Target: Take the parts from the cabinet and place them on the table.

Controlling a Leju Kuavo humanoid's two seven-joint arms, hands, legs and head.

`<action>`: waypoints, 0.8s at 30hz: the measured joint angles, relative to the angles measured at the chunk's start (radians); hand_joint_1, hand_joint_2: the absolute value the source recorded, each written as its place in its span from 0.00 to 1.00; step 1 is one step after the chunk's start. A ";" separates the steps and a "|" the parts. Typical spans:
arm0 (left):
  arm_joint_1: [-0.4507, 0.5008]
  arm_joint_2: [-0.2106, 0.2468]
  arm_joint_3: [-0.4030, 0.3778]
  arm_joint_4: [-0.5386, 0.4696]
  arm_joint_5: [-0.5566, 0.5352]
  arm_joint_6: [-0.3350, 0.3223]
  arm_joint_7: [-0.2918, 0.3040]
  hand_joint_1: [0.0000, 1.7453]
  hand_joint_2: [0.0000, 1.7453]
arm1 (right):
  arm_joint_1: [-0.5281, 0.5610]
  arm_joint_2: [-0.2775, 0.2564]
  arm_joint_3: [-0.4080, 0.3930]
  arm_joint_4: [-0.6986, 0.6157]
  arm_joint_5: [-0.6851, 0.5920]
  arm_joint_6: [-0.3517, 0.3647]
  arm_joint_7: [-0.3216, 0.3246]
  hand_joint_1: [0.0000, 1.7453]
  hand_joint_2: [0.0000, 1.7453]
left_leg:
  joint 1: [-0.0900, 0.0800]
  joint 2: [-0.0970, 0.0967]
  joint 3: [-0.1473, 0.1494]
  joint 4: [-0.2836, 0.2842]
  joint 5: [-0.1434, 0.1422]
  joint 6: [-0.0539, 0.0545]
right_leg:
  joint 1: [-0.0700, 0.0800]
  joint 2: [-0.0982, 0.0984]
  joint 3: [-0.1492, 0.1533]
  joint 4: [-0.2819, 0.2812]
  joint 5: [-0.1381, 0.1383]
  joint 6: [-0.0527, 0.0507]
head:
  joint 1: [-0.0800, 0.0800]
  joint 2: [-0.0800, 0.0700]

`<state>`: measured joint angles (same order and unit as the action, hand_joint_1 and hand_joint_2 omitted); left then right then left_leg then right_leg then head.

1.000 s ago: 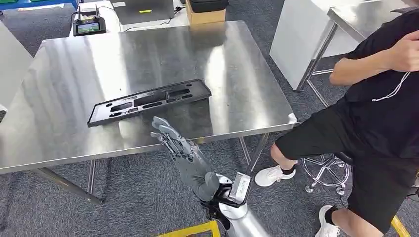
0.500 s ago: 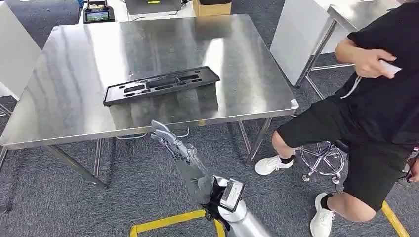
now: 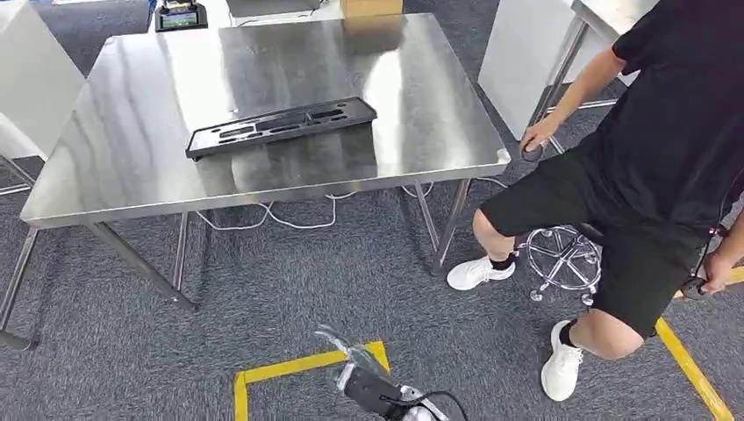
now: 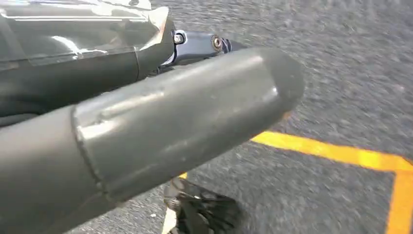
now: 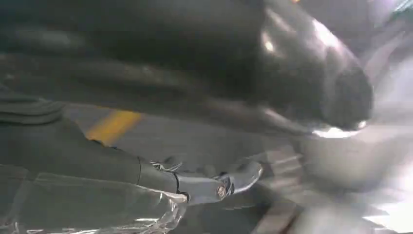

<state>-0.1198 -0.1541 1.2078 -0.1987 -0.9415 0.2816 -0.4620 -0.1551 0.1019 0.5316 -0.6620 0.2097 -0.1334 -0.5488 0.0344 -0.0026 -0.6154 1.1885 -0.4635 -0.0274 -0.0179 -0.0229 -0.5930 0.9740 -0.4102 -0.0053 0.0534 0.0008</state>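
A long black plastic part (image 3: 281, 127) with several slots lies flat on the steel table (image 3: 412, 96), toward its near middle. My right hand (image 3: 355, 368) hangs low at the bottom of the head view, over the carpet and well short of the table, holding nothing. In the blurred right wrist view its fingers (image 5: 214, 187) are stretched out and bare. In the left wrist view my left hand (image 4: 185, 112) hangs over the floor with its thick thumb extended, holding nothing.
A person (image 3: 667, 132) in black sits at the right, beside a chrome stool base (image 3: 566, 263). Yellow tape (image 3: 289, 368) marks the carpet near my hand. A white panel (image 3: 31, 79) stands at the left, a second steel table (image 3: 605, 13) at the back right. Cables (image 3: 289, 219) hang under the table.
The whole view has pulled back, so the table sits farther off. My right hand has dropped from the table's near edge to low by the floor. The person has lowered an arm.
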 joint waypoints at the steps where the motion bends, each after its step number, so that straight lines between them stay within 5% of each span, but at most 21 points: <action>1: -0.002 -0.001 0.000 0.000 -0.003 0.006 0.000 0.00 0.00 | 0.000 -0.002 -0.036 0.056 -0.027 -0.045 0.024 0.00 0.00 | 0.004 -0.001 0.069 -0.082 -0.009 -0.002 | 0.000 0.000 -0.012 0.013 0.004 0.006 | 0.000 0.000; 2: -0.005 -0.003 0.000 0.000 -0.009 0.010 -0.002 0.00 0.00 | 0.003 -0.005 -0.068 0.103 -0.037 -0.121 0.062 0.00 0.00 | 0.002 -0.008 0.127 -0.165 -0.060 -0.004 | 0.006 0.000 -0.026 0.024 0.008 0.012 | -0.003 0.000; 4: -0.003 -0.003 0.000 -0.001 -0.018 0.012 -0.008 0.00 0.00 | 0.009 -0.015 -0.123 0.207 -0.041 -0.279 0.149 0.00 0.00 | -0.007 -0.008 0.119 -0.175 -0.066 0.020 | 0.010 -0.003 -0.025 0.027 0.020 0.030 | 0.009 0.000; 6: -0.001 -0.003 -0.001 0.000 -0.024 0.011 -0.008 0.00 0.00 | 0.033 -0.030 -0.164 0.279 -0.059 -0.334 0.231 0.00 0.00 | -0.016 -0.005 0.102 -0.181 -0.047 0.047 | 0.013 -0.002 -0.028 0.018 0.040 0.051 | 0.009 0.000; 7: -0.002 -0.005 -0.001 0.000 -0.027 0.011 -0.009 0.00 0.00 | 0.047 -0.042 -0.185 0.313 -0.068 -0.335 0.252 0.00 0.00 | -0.014 0.005 0.095 -0.186 -0.031 0.066 | 0.004 0.004 -0.037 0.032 0.022 0.051 | 0.006 0.000; 8: -0.003 -0.005 -0.001 -0.001 -0.031 0.011 -0.010 0.00 0.00 | 0.064 -0.048 -0.201 0.338 -0.073 -0.334 0.263 0.00 0.00 | -0.016 0.003 0.078 -0.188 -0.019 0.081 | 0.005 0.010 -0.058 0.070 -0.033 0.037 | 0.008 0.000; 10: -0.001 -0.002 -0.001 -0.001 -0.031 0.010 -0.010 0.00 0.00 | 0.079 -0.058 -0.224 0.372 -0.073 -0.335 0.272 0.00 0.00 | -0.019 0.006 0.047 -0.187 0.005 0.086 | 0.004 0.014 -0.104 0.214 -0.147 0.021 | 0.012 0.000; 11: -0.001 -0.002 -0.001 -0.001 -0.031 0.010 -0.010 0.00 0.00 | 0.080 -0.061 -0.232 0.388 -0.073 -0.337 0.276 0.00 0.00 | -0.020 0.009 0.031 -0.186 0.017 0.086 | 0.004 0.015 -0.117 0.285 -0.179 0.023 | 0.012 0.000; 13: -0.001 -0.003 -0.002 -0.001 -0.033 0.008 -0.011 0.00 0.00 | 0.081 -0.064 -0.247 0.414 -0.080 -0.329 0.312 0.00 0.00 | -0.024 0.013 0.007 -0.185 0.041 0.085 | 0.005 0.017 -0.095 0.340 -0.170 0.045 | 0.013 0.000; 15: -0.002 -0.004 -0.003 -0.001 -0.042 0.005 -0.013 0.00 0.00 | 0.081 -0.067 -0.263 0.435 -0.098 -0.293 0.435 0.00 0.00 | -0.025 0.014 -0.025 -0.184 0.066 0.080 | 0.005 0.018 0.011 0.228 -0.113 0.065 | 0.014 0.000; 16: -0.002 -0.004 -0.005 -0.001 -0.044 0.004 -0.014 0.00 0.00 | 0.083 -0.067 -0.270 0.443 -0.104 -0.278 0.489 0.00 0.00 | -0.025 0.012 -0.034 -0.183 0.077 0.076 | 0.004 0.018 0.080 0.136 -0.104 0.063 | 0.014 0.000; 18: -0.002 -0.003 -0.006 -0.001 -0.048 0.005 -0.015 0.00 0.00 | 0.085 -0.069 -0.281 0.451 -0.115 -0.247 0.559 0.00 0.00 | -0.028 0.013 -0.046 -0.182 0.096 0.063 | 0.018 0.021 0.181 -0.025 -0.144 0.045 | 0.015 0.000; 21: -0.002 -0.003 -0.006 -0.001 -0.050 0.013 -0.014 0.00 0.00 | 0.091 -0.065 -0.304 0.465 -0.147 -0.212 0.646 0.00 0.00 | -0.026 0.016 -0.045 -0.198 0.127 0.044 | 0.023 0.021 0.155 -0.030 -0.130 0.024 | 0.012 0.000; 22: 0.000 -0.002 -0.006 -0.001 -0.055 0.014 -0.008 0.00 0.00 | 0.093 -0.062 -0.312 0.469 -0.158 -0.208 0.668 0.00 0.00 | -0.020 0.013 -0.054 -0.192 0.116 0.038 | -0.005 0.019 0.150 -0.034 -0.116 0.008 | 0.012 0.000; 24: 0.002 0.001 -0.012 -0.001 -0.064 0.010 0.000 0.00 0.00 | 0.093 -0.054 -0.330 0.472 -0.174 -0.209 0.714 0.00 0.00 | -0.018 0.009 -0.078 -0.107 -0.015 0.031 | 0.002 0.014 0.128 -0.033 -0.095 -0.018 | 0.006 0.000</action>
<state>-0.1175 -0.1534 1.1956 -0.1995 -1.0060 0.2911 -0.4620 -0.0616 0.0476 0.2015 -0.1896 0.0359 -0.3422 0.1651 0.0167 0.0064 -0.6931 1.0819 -0.4784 0.0037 -0.0160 -0.0090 -0.4649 0.9407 -0.5050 -0.0233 0.0591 0.0008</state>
